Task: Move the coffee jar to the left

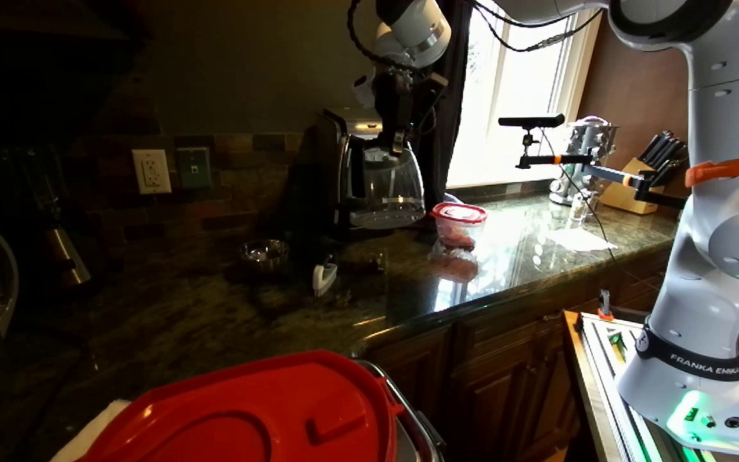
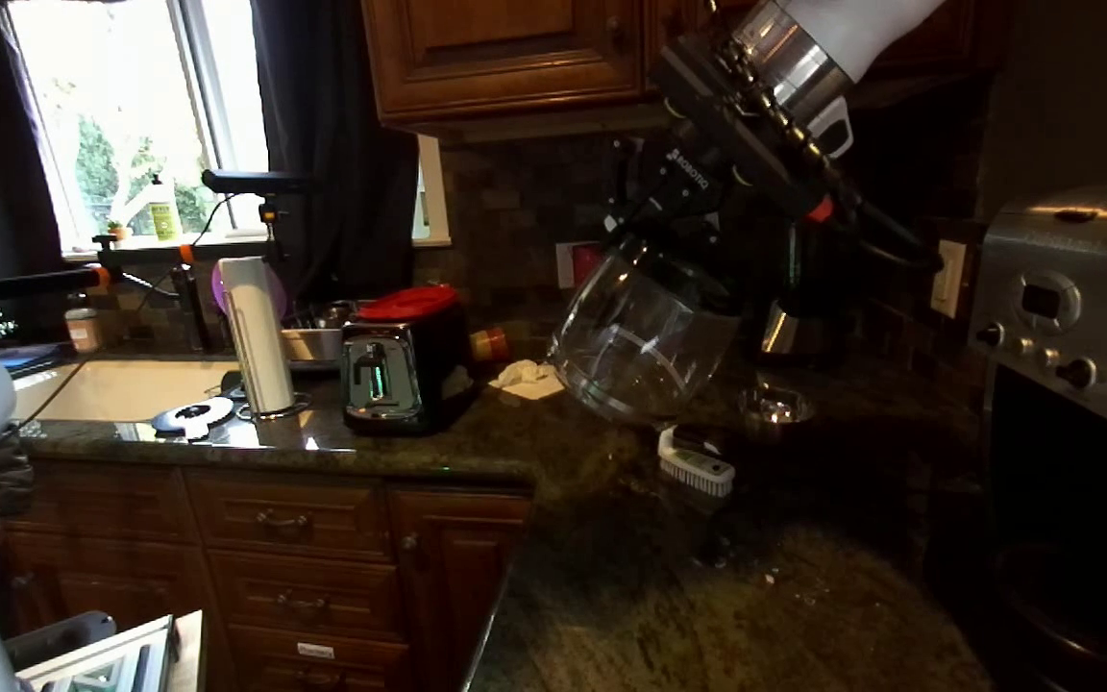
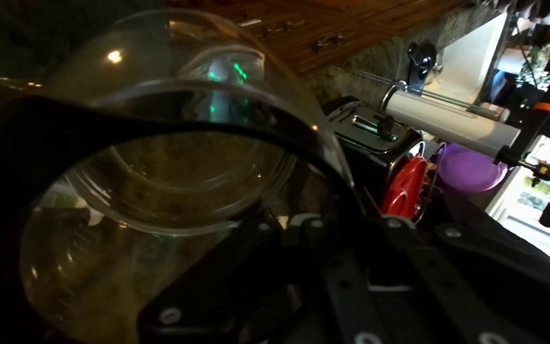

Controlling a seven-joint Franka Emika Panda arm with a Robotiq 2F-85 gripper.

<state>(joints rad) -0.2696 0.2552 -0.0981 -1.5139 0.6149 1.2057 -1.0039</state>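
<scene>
Round clear-glass coffee carafe [image 1: 387, 192]: in an exterior view, held in the air above the dark stone table [image 1: 170, 308]; see-through, with a dark top, a rounded body and pale bands of light round its lower wall.
Black metal pincer [image 1: 398, 142]: at the top of the carafe; the gap between its two sides is lost in shadow here.
Clear tub with a red lid [image 1: 459, 231]: on the table, just right of the carafe in this view.
White brush [image 1: 324, 280] and shiny metal bowl [image 1: 265, 253]: on the table, lower and to the left.

Tilt: in an exterior view, the carafe leans, dark rim to the upper right, base to the lower left; white streaks cross the glass.
Boxy silver-and-black coffee machine [image 2: 1092, 327]: at the right, well apart from the carafe.
Black-and-chrome toaster [image 2: 400, 380]: on the table, left of the carafe in this view.

Glass: in the wrist view, the wide mouth faces the camera; a thick black rim curves round it, the base shows as pale rings, and green glints lie on the upper wall.
Grip: the pincer is closed on the carafe's dark top edge; whether on rim or handle is too dark to tell.
Purple round plate [image 3: 470, 169]: beyond the toaster.
</scene>
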